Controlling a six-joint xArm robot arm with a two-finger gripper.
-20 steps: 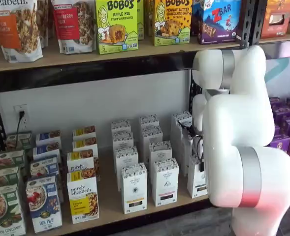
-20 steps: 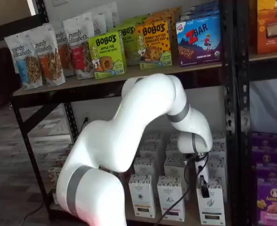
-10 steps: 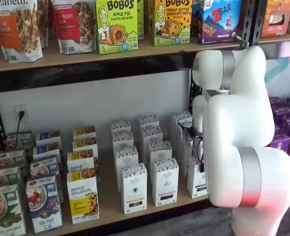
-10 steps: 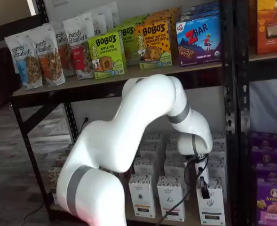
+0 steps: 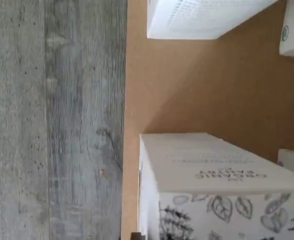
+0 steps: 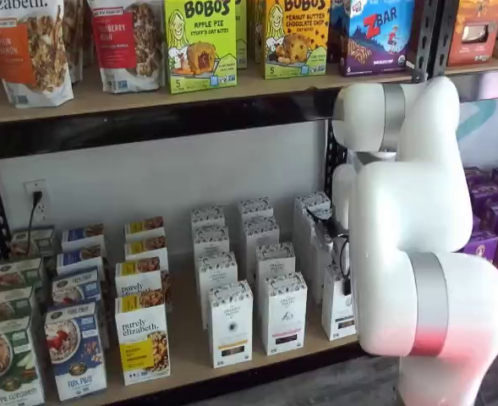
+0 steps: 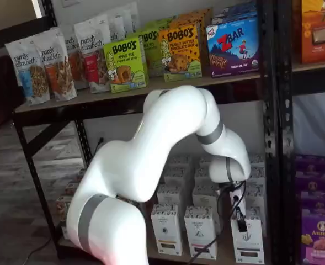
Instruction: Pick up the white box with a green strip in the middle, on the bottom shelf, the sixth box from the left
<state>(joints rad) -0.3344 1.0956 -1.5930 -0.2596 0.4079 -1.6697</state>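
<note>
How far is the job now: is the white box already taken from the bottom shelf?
Done: the arm has reached down to the front-row white box at the right end. In hand: the pincer sits at that box's top; whether the black fingers are closed on it cannot be told. Left: the box stands on the bottom shelf, so gripping firmly, lifting and drawing it out remain.

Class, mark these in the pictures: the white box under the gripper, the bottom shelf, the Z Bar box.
white box (image 7: 248, 238), shelf view, front face.
bottom shelf (image 6: 181, 338), shelf view, bare board.
Z Bar box (image 7: 233, 45), shelf view, front panel.
</note>
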